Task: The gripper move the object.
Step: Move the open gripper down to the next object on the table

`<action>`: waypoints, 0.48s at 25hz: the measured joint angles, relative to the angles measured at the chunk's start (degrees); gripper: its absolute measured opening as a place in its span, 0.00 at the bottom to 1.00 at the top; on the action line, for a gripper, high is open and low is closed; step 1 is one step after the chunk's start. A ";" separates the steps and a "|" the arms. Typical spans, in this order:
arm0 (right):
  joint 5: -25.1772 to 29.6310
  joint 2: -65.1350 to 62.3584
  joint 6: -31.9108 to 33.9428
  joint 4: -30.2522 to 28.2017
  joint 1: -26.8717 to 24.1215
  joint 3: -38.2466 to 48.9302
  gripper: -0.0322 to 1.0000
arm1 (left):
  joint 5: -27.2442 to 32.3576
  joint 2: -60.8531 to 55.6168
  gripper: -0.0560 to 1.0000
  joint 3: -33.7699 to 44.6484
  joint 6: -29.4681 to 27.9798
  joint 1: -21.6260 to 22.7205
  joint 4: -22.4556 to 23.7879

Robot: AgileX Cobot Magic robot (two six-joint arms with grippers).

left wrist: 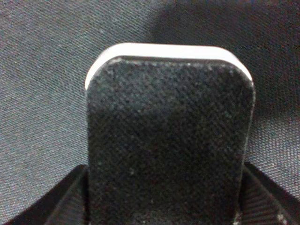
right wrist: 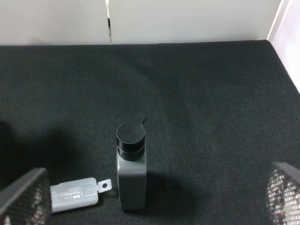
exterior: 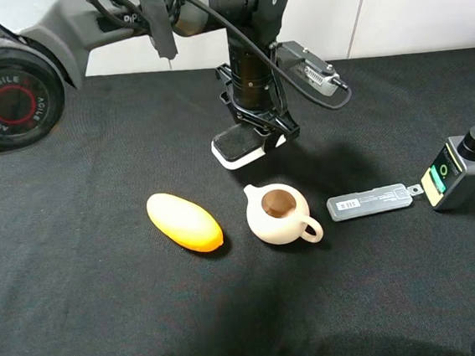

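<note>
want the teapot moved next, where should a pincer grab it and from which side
Probably the round body, from straight above. The teapot sits upright, lidless, with its spout toward the back left and its handle loop toward the front right, so grip across the belly at right angles to that line, clear of both. The loop looks too small to pinch.

My left arm comes in from the far left and bends over the middle of the scene, so my wrist points straight down. A grey bracket with black cables sticks out on its right. My left gripper is clamped on the object, one finger pressed against each long side. My right gripper faces the far edge with its jaws spread wide, ribbed fingers well apart.
</note>
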 joint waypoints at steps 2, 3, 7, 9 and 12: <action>0.00 0.00 0.00 0.00 0.00 0.00 0.70 | 0.28 0.12 0.67 0.00 0.00 -0.18 0.00; 0.00 0.00 0.00 0.00 0.00 0.00 0.70 | 0.43 0.12 0.67 0.00 0.00 -0.18 0.00; 0.00 0.00 0.00 0.00 0.00 0.00 0.70 | 2.22 0.19 0.67 0.00 0.00 -0.18 0.00; 0.00 0.00 0.00 0.00 0.00 0.00 0.70 | 3.41 0.21 0.67 0.00 0.00 -0.18 0.00; 0.00 0.00 0.00 0.00 0.00 0.00 0.70 | 5.09 0.21 0.67 0.00 0.00 -0.18 0.00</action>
